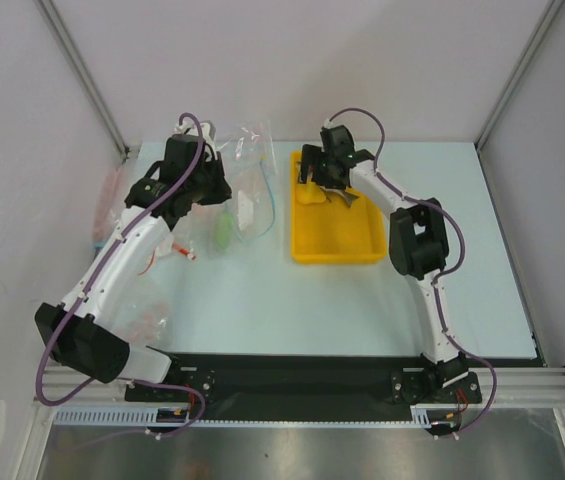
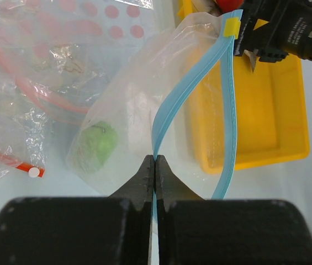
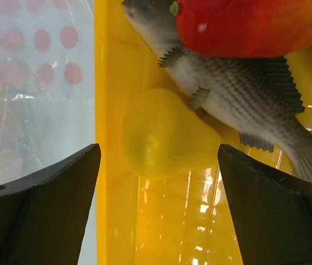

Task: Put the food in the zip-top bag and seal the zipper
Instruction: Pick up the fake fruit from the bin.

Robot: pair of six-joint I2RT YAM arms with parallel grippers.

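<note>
Your left claw (image 2: 154, 165) clenched on zipper (image 2: 169, 105).
Near surface's (image 1: 262, 300) far edge: zip-top bag (image 2: 128, 110) holding green vegetable (image 2: 96, 146); your right claw (image 3: 158, 152) released over yellow fruit (image 3: 161, 138), grey fish (image 3: 233, 83) in tray (image 3: 103, 83).

White arms (image 1: 112, 255), black joints (image 1: 417, 240), purple cables (image 1: 443, 305).

left gripper (image 2: 154, 161) pinched closed, arm extended forward, right gripper (image 3: 158, 154) spread wide, angled down

Lab robot cell; white panels (image 1: 292, 60), aluminium frame rails (image 1: 82, 70)
</note>
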